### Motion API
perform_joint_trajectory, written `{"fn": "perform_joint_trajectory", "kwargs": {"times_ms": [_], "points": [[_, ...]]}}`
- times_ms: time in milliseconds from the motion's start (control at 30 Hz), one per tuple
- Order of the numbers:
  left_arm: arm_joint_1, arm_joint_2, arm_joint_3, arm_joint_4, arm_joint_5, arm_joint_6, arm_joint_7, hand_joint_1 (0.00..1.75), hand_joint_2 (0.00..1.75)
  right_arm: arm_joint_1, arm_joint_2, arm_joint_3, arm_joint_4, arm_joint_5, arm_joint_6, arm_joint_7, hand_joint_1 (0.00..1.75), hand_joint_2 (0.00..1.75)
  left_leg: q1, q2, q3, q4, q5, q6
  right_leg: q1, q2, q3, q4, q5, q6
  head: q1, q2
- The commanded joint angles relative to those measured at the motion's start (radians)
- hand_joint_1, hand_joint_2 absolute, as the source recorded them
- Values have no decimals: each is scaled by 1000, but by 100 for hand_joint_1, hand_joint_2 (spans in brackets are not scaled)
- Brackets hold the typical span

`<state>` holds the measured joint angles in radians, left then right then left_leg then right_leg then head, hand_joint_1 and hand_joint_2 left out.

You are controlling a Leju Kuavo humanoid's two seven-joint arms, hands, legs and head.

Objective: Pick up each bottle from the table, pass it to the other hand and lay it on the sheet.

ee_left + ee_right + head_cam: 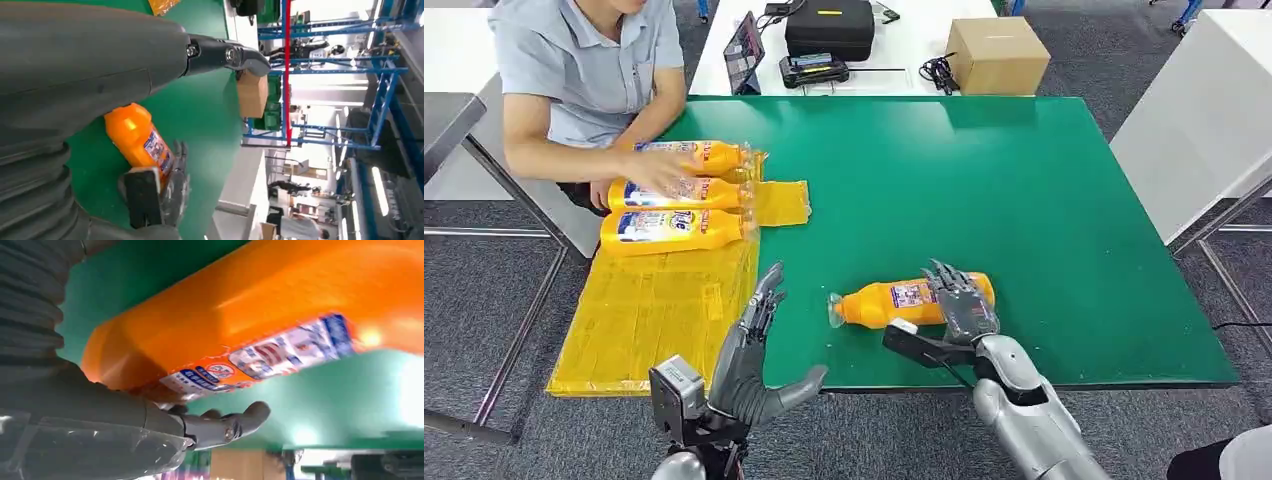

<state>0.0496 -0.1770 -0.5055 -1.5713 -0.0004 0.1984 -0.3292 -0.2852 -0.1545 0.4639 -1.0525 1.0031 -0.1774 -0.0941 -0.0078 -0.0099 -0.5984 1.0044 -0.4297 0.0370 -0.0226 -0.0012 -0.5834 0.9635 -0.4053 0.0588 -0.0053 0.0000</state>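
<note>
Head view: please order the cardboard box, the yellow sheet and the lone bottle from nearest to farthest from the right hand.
1. Lone bottle, under the right hand.
2. Yellow sheet, at the table's left side.
3. Cardboard box, on the white table behind.

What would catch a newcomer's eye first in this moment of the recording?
The orange bottle lying on its side near the front of the green table, with the right hand draped over its base. Next, three more orange bottles lying on the yellow sheet at the table's left, a person's hand on them; the left hand hovers open.
</note>
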Motion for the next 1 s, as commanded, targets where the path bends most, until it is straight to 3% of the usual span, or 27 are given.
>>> {"fn": "perform_joint_trajectory", "kwargs": {"times_ms": [33,267,533,800,1000], "points": [[2,27,5,19,21,-30,30,0,175,-71,-44,133,-6,111,-21,64,0,175,1,4,3,0,-2,-2,1,3,2,0,-1,-2,0,0],[3,27,13,23,19,-28,28,0,175,-105,-25,140,53,115,-5,76,0,175,0,3,2,0,-1,-2,1,2,1,0,0,-2,0,0],[-18,33,3,56,20,-28,27,0,175,-122,-21,105,139,-44,86,20,0,175,1,2,4,-1,-2,-2,2,2,4,-1,-1,-3,0,0],[-11,40,8,42,27,-36,36,0,175,-208,-38,156,232,-8,140,97,0,175,1,2,3,-1,-1,-2,1,2,3,-1,0,-2,0,0],[-7,41,10,27,29,-47,47,0,175,-255,-23,193,248,65,115,150,0,175,1,3,5,0,-1,-2,1,3,4,-1,0,-3,0,0]]}}
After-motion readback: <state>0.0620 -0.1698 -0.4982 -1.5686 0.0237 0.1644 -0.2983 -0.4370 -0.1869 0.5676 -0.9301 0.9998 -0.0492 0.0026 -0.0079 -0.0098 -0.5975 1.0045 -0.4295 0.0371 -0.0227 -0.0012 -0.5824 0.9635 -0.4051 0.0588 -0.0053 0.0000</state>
